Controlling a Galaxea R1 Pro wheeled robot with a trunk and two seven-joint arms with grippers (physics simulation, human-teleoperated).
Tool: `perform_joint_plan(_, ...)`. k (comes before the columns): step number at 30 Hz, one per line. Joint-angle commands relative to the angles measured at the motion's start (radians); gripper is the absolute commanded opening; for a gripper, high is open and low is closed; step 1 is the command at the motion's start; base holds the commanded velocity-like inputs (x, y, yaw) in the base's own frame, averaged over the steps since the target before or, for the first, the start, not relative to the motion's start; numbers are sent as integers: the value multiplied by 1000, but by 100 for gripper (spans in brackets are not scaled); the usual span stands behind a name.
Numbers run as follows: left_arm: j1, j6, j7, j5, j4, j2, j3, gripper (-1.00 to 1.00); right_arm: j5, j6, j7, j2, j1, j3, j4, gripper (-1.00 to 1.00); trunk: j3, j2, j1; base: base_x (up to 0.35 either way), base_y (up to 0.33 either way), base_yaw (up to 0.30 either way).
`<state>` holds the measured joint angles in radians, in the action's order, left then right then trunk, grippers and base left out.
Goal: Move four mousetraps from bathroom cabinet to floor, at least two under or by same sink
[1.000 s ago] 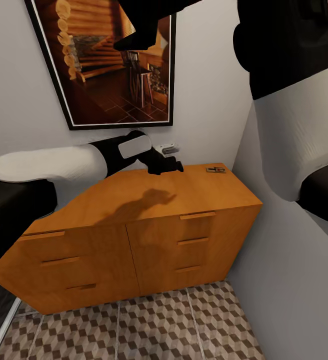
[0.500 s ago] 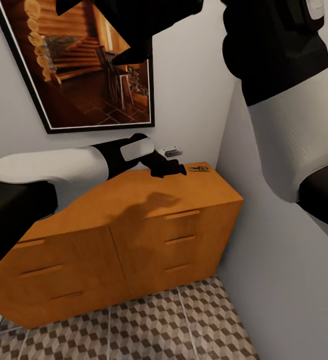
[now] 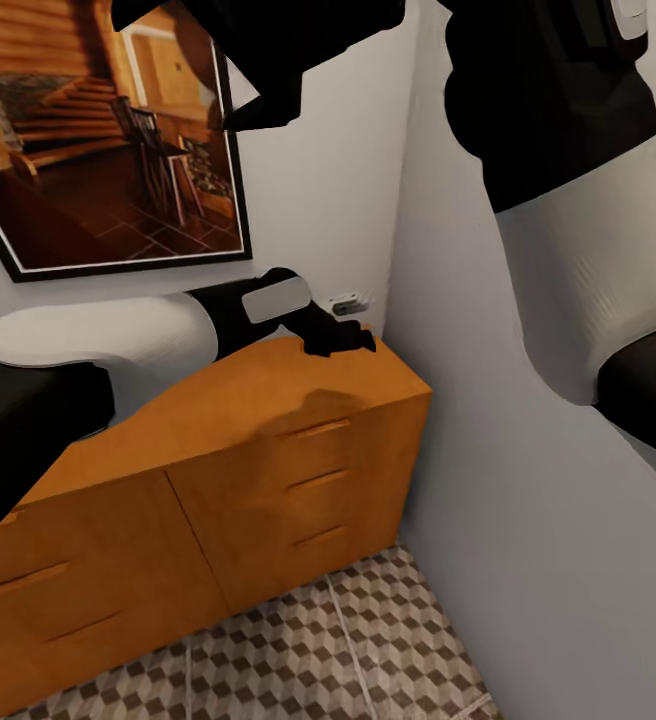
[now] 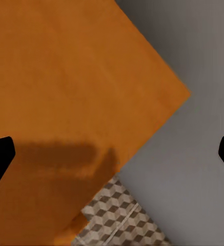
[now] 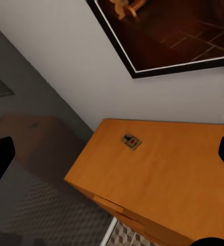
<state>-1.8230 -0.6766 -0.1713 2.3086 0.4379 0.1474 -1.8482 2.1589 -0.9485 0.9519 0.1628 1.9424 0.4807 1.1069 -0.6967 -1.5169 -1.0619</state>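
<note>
Left gripper [image 3: 353, 340] hovers over the far right end of the orange-brown cabinet [image 3: 218, 430] top, jaws spread wide with nothing between them; in its wrist view the cabinet corner and a patch of cube-pattern bathroom floor [image 4: 124, 223] lie below the fingers. Right gripper [image 5: 112, 154] is raised well above the cabinet, jaws likewise parted and empty, and one mousetrap [image 5: 131, 141] lies flat on the cabinet top beneath it, near the corner by the wall under the framed picture [image 5: 168, 36]
</note>
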Motion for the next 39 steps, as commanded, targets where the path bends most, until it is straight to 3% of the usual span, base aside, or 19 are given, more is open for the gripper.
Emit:
perform_joint_plan(1,-1,0,-7,11,2,0,-3,100,9,-1,10,1,1,-1,0,100,0,0,0,0,0,-282)
perform_joint_plan(27,-2,0,-7,11,2,0,-3,100,1,0,10,1,-2,0,-2,100,19,0,0,0,0,-281)
perform_joint_plan(39,-2,0,-7,11,-2,-5,-2,100,-10,0,9,1,-3,23,-2,100,22,0,0,4,0,-85)
